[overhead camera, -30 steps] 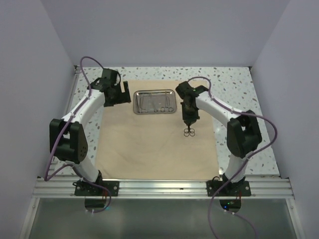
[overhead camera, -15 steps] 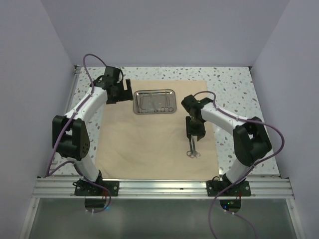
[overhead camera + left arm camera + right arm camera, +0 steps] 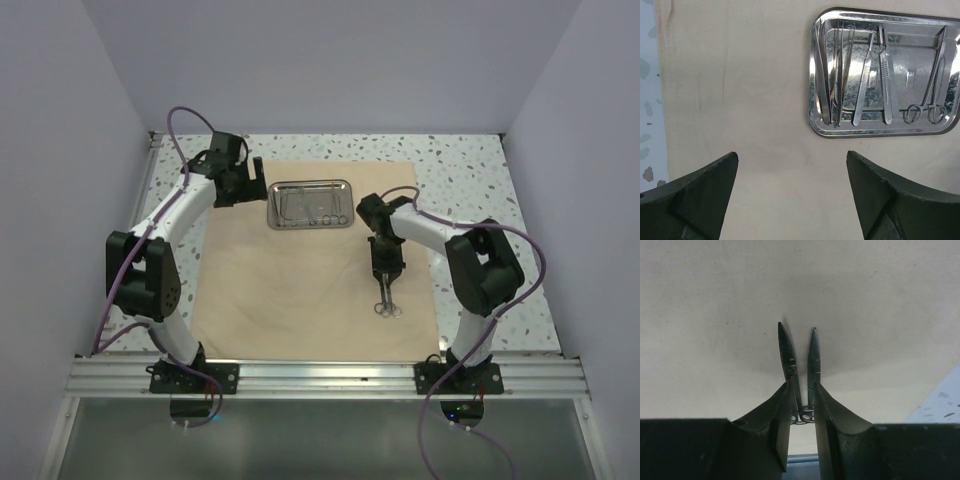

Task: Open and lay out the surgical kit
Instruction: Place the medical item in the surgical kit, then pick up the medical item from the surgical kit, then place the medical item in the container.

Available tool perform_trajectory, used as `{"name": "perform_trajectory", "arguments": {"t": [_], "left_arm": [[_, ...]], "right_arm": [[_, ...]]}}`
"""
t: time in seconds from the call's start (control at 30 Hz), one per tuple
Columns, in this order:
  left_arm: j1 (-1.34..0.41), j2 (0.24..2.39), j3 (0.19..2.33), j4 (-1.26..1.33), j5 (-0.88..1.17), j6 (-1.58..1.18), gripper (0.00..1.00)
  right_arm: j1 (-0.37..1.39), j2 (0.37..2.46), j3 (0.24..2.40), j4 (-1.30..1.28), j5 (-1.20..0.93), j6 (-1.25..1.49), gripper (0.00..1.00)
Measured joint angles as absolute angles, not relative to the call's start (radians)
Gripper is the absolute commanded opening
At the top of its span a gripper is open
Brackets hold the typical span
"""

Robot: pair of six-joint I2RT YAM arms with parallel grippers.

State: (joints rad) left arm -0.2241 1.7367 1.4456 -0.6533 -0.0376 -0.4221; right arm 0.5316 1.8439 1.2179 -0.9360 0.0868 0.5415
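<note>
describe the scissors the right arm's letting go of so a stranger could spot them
Find the big tan cloth. Toward its near right corner, the right gripper is letting go of ring-handled scissors. They are two pairs, the only instruments outside the steel tray.

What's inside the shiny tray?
The steel tray holds thin silver tools: tweezers, two straight handles and a ring-handled pair. Its right end is cut off in the wrist view, so more may hide there.
</note>
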Motion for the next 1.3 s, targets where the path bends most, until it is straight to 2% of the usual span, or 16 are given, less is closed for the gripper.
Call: {"name": "perform_trajectory", "arguments": {"t": [0.5, 0.53, 0.63, 0.9, 1.07, 1.3], "left_arm": [[-0.224, 1.737, 1.444, -0.653, -0.043, -0.422, 0.93], [-0.224, 1.736, 1.443, -0.654, -0.044, -0.422, 0.93], [-0.224, 1.736, 1.442, -0.655, -0.054, -0.422, 0.93], [-0.224, 1.736, 1.442, -0.661, -0.067, -0.405, 0.93], [-0.224, 1.736, 1.442, -0.661, -0.072, -0.4, 0.93], [-0.224, 1.734, 1.442, -0.662, -0.073, -0.4, 0.93]], "right_arm": [[0.548, 1.92, 1.275, -0.924, 0.078, 0.527, 0.28], [0.548, 1.923, 1.275, -0.924, 0.077, 0.526, 0.18], [0.548, 1.927, 1.278, -0.925, 0.066, 0.516, 0.0], [0.556, 1.944, 1.323, -0.964, 0.058, 0.507, 0.0], [0.573, 1.972, 1.561, -1.058, 0.057, 0.505, 0.0], [0.576, 2.158, 2.119, -1.099, 0.07, 0.504, 0.0]]}}
